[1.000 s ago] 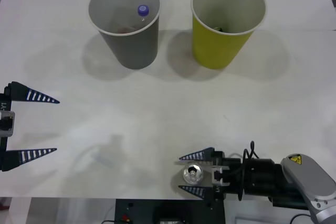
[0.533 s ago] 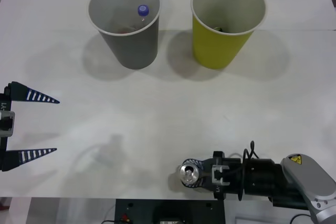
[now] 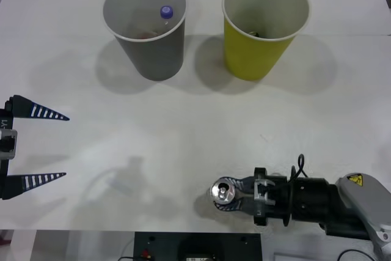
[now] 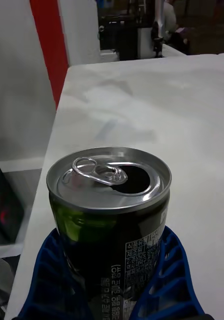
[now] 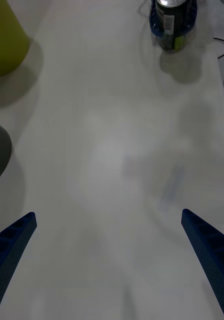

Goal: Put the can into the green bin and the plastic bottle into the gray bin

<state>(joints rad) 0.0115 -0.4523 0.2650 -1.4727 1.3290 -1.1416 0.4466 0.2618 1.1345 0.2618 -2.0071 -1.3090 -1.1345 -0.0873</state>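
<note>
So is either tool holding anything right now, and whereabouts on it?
The right tool grips the small dark drink can with the silver top by its sides, low on the body. The left tool is open, holding nothing.

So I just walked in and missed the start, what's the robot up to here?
It is sorting trash into two bins. The right claw is shut on the can, which is held upright just above the near edge of the table. The plastic bottle already sits in the gray bin. The green bin is next to it. The left claw waits open at the table's left side.
</note>
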